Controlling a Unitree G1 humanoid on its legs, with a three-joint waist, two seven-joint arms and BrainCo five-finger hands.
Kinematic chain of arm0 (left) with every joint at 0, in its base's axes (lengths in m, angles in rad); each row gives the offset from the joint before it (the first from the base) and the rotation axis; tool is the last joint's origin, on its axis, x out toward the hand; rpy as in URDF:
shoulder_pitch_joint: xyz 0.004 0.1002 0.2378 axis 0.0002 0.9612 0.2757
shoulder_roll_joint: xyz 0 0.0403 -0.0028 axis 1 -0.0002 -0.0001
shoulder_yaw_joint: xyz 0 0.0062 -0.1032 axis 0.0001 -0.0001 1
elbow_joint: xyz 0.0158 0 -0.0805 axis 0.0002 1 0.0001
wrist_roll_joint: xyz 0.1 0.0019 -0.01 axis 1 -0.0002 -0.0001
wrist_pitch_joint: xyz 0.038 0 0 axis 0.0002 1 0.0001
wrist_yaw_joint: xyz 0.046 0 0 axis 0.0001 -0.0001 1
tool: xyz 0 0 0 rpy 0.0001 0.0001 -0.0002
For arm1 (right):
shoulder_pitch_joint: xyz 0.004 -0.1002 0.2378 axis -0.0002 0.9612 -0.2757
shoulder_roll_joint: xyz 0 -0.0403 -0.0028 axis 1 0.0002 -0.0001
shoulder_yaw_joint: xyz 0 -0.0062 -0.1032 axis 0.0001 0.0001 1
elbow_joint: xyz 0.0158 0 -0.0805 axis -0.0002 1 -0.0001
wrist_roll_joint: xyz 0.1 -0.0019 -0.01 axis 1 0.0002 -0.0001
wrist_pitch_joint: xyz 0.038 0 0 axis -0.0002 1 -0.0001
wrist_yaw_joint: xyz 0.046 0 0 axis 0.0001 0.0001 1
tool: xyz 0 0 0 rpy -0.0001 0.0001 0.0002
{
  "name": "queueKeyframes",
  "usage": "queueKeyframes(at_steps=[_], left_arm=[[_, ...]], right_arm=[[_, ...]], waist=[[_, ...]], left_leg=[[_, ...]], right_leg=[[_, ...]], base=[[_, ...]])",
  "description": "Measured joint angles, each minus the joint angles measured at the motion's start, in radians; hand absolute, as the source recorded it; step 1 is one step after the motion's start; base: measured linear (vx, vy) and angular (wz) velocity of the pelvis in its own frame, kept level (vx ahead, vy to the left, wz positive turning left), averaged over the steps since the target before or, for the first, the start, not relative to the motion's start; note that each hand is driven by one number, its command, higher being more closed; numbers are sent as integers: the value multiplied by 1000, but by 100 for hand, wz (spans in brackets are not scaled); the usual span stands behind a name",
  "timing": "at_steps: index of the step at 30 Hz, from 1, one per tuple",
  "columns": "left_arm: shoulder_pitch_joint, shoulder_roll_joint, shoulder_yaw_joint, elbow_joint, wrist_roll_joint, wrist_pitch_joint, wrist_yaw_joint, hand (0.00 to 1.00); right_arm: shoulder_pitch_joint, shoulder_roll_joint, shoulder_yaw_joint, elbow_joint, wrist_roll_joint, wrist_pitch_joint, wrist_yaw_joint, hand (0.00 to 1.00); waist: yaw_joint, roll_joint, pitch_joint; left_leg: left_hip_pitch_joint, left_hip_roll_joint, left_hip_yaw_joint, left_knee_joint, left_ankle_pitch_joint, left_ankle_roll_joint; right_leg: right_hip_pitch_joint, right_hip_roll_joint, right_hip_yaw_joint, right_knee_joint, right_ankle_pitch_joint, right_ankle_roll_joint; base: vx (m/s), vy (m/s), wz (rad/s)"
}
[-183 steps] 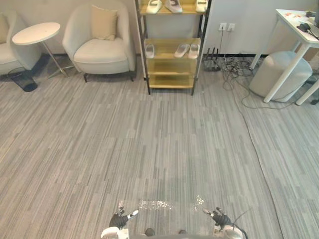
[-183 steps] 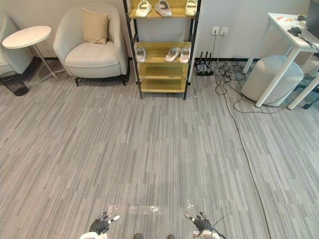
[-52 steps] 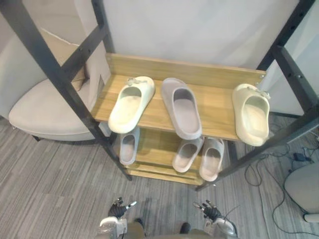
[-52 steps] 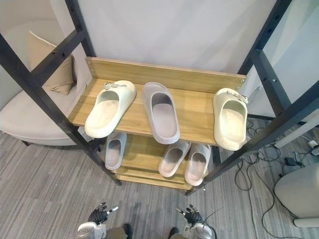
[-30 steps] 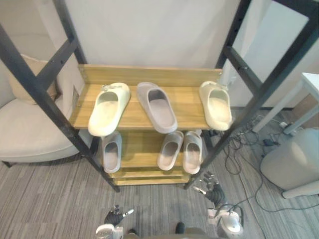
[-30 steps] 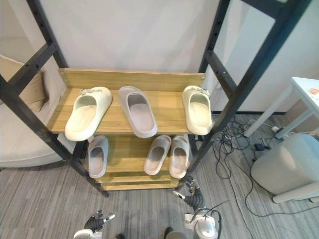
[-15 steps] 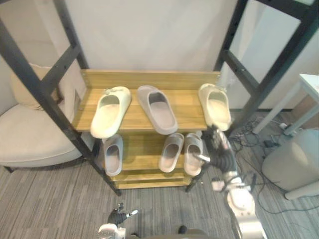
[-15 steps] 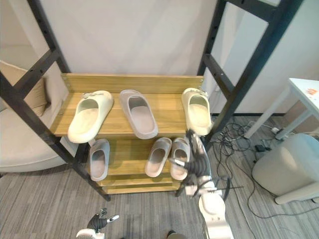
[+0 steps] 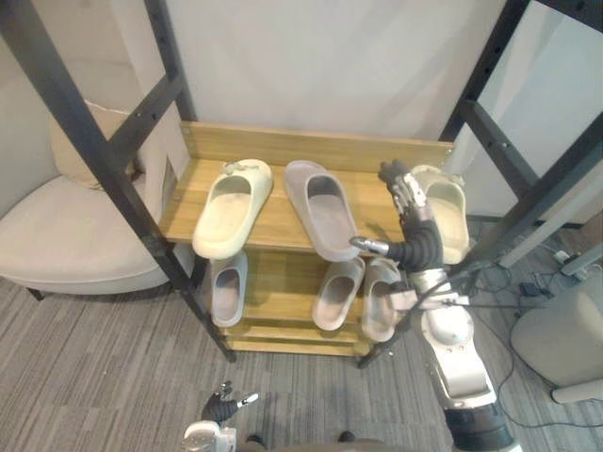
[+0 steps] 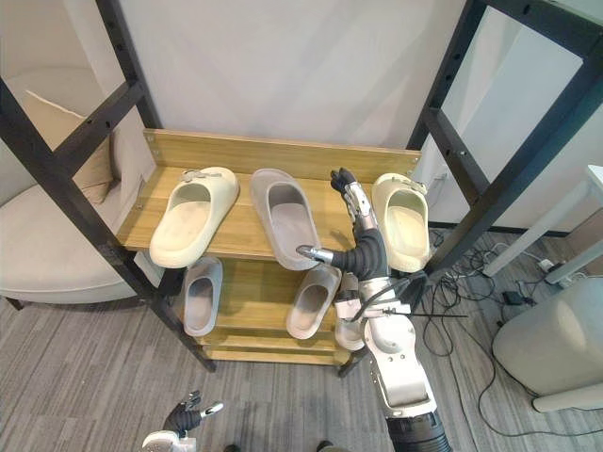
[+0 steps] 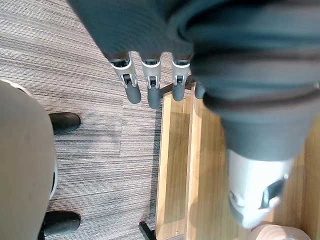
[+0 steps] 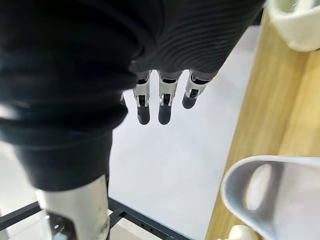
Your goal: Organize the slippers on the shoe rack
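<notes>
The shoe rack [image 9: 268,151] has wooden shelves in a black frame. On its upper shelf lie a cream slipper [image 9: 231,207] at the left, a grey slipper [image 9: 320,209] in the middle and a second cream slipper [image 9: 445,212] at the right. Three grey slippers rest on the lower shelf [image 9: 278,292]: one [image 9: 226,287] at the left and a pair [image 9: 337,294] on the right. My right hand [image 9: 413,235] is raised over the upper shelf between the grey and right cream slippers, open, fingers [image 12: 160,105] straight, holding nothing. My left hand [image 9: 221,410] hangs low over the floor, open.
A pale armchair [image 9: 57,240] with a beige cushion [image 9: 80,146] stands left of the rack. A grey pouf [image 9: 565,339] and loose cables [image 9: 513,282] lie on the floor to the right. Black diagonal rack struts [image 9: 85,151] stand at the sides of the shelves.
My right hand has risen from in front of the lower shelf to above the upper shelf, beside the right cream slipper. The view has shifted slightly. My left hand stays low.
</notes>
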Motion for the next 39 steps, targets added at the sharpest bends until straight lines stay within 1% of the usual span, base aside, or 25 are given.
queueKeyframes(at_steps=[3, 8, 12, 14, 17, 23, 27, 29, 32, 34, 36, 37, 39], left_arm=[[0, 1, 0, -2, 0, -1, -1, 0], [-1, 2, -1, -4, 0, -1, -2, 0], [-1, 3, -1, -7, 0, -1, -4, 0], [-1, 5, -1, -10, -1, -1, -10, 0], [-1, 6, -1, -12, -1, -2, -17, 0], [-3, 7, -1, -32, -1, -4, -18, 0], [-3, 7, -1, -35, -1, -3, -18, 0], [-3, 8, -1, -39, -2, -3, -18, 0], [-4, 11, -1, -50, -3, -5, -18, 0], [-4, 13, -1, -52, -3, -7, -18, 0], [-5, 14, -1, -60, -5, -10, -18, 0], [-5, 16, -1, -64, -10, -15, -18, 0], [-7, 19, -1, -69, -16, -16, -18, 0]], right_arm=[[-65, -12, -3, 93, -1, 12, -6, 0], [-144, -23, -8, 215, -2, 36, -18, 0], [-208, -52, -8, 310, -3, 52, -29, 0], [-239, -55, -9, 361, -3, 67, -34, 0], [-274, -57, -9, 425, -3, 71, -34, 0], [-360, -81, -9, 510, -5, 90, -33, 0], [-410, -92, -9, 560, -15, 98, -32, 0], [-433, -94, -8, 587, -37, 104, -28, 0], [-463, -95, -8, 609, -42, 110, -20, 0], [-504, -98, -8, 658, -43, 117, -12, 0], [-531, -105, -7, 672, -44, 126, -11, 0], [-549, -111, -6, 684, -44, 127, -10, 100], [-576, -123, -4, 714, -46, 134, -3, 100]], waist=[[13, -6, -2], [16, -8, -2], [18, -10, -1], [19, -13, 1], [22, -14, 2], [31, -16, 26], [32, -17, 29], [33, -19, 34], [33, -25, 48], [33, -28, 53], [35, -29, 62], [35, -31, 70], [43, -38, 75]], left_leg=[[-4, 0, -4, -4, 1, 0], [-15, -1, -13, -4, 1, 0], [-16, -1, -14, -8, 1, 0], [-16, -1, -14, -10, 1, 0], [-17, -2, -13, -14, 3, 3], [-19, -7, -15, -22, 10, 7], [-21, -9, -18, -47, 25, 9], [-21, -10, -19, -48, 25, 9], [-21, -9, -20, -48, 25, 9], [-27, -10, -21, -48, 27, 11], [-33, -11, -24, -48, 29, 14], [-33, -11, -27, -48, 30, 16], [-34, -11, -28, -48, 30, 16]], right_leg=[[0, 2, -6, -8, 0, 0], [-1, 3, -15, -16, 1, 0], [-2, 4, -16, -19, 2, -1], [-2, 4, -16, -20, 2, -2], [-2, 5, -17, -28, 10, -5], [-4, 3, -17, -35, 15, -4], [-15, 3, -19, -35, 16, -3], [-15, 3, -19, -35, 17, -4], [-15, 3, -20, -36, 21, -4], [-15, 3, -21, -47, 36, -5], [-18, 3, -23, -52, 45, -5], [-17, 3, -24, -52, 49, -6], [-17, 3, -26, -52, 52, -9]], base=[[21, -21, 6], [19, -17, 6], [0, 0, 0], [0, 0, 0], [0, 0, 0], [0, 0, 0], [0, 0, 0], [0, 0, 0], [0, 0, 0], [0, 0, 0], [-27, 7, 5], [-32, 7, 7], [-14, 2, 3]])
